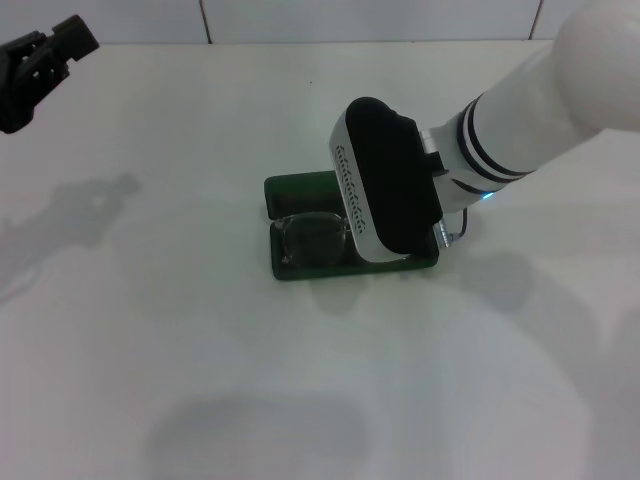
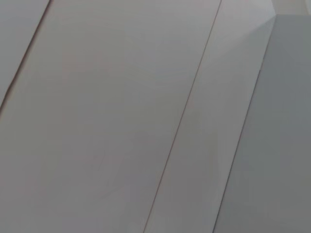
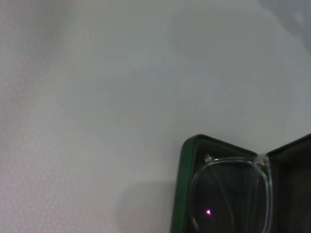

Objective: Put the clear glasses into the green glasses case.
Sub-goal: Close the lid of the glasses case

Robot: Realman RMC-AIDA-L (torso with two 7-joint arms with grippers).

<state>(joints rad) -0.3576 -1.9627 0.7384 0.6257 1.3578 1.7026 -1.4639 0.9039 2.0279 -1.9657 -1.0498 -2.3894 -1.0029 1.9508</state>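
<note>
The green glasses case (image 1: pixel 300 192) lies open on the white table near the middle of the head view. The clear glasses (image 1: pixel 312 240) rest inside it, with one lens and the frame's end showing. My right gripper (image 1: pixel 390 185) hangs low right over the other half of the case, and its white and black housing hides that half of the glasses. The right wrist view shows the corner of the case (image 3: pixel 181 194) with the clear glasses (image 3: pixel 231 194) lying against its dark lining. My left gripper (image 1: pixel 40 60) is held up at the far left, well away from the case.
The white table (image 1: pixel 150 350) stretches bare around the case on every side. The right forearm (image 1: pixel 540 110) comes in from the upper right. The left wrist view shows only pale wall panels (image 2: pixel 121 121).
</note>
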